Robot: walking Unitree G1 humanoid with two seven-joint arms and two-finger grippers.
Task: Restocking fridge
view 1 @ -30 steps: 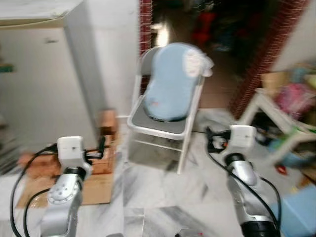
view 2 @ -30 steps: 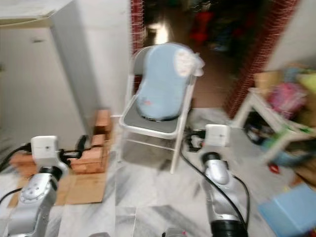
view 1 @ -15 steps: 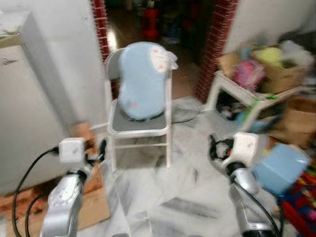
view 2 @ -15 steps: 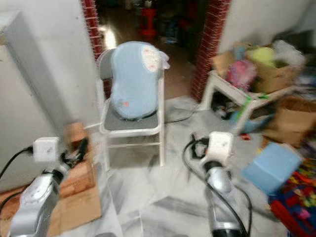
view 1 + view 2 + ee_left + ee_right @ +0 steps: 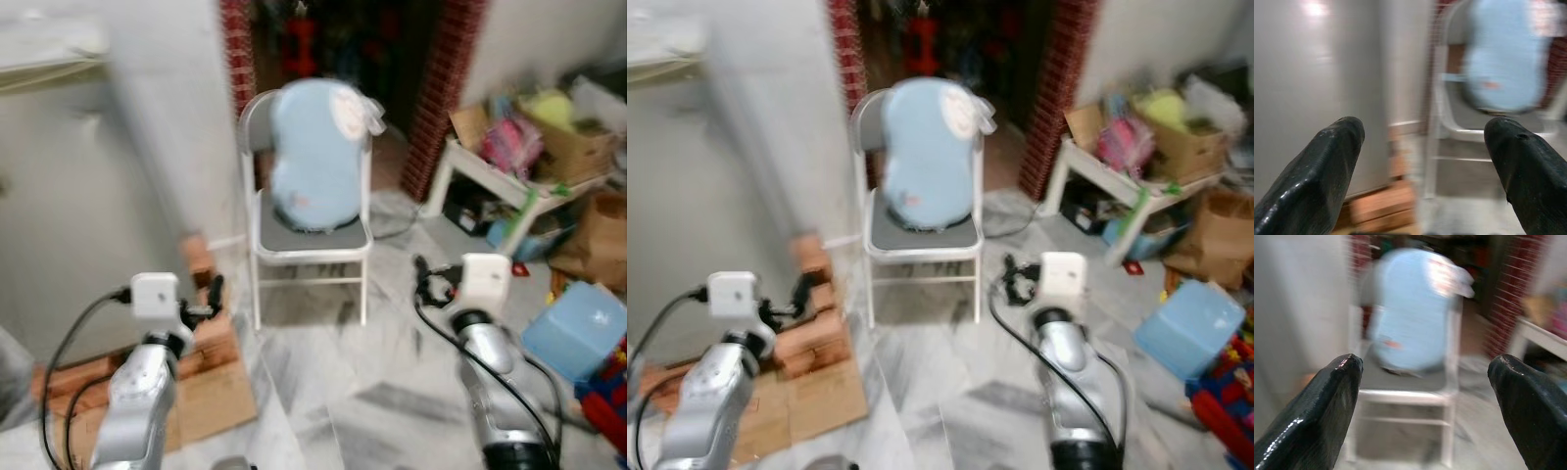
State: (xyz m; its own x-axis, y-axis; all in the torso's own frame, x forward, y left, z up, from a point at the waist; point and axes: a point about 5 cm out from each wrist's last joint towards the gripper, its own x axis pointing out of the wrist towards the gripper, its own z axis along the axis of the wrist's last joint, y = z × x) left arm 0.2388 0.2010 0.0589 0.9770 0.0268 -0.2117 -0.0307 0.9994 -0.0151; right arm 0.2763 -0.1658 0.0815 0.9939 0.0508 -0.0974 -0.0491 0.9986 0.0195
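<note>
- While both arms reach forward, a white folding chair (image 5: 310, 230) holding a pale blue cushion (image 5: 315, 155) stands ahead on the marble floor (image 5: 392, 392), before a brick-edged doorway.
- Left gripper (image 5: 1425, 161) and right gripper (image 5: 1425, 396) hang empty, fingers spread wide.
- Silver fridge (image 5: 88, 196) stands at left, beside stacked bricks (image 5: 211, 313) on cardboard.
- Since half a second ago, the view has swung back left, revealing more fridge.
</note>
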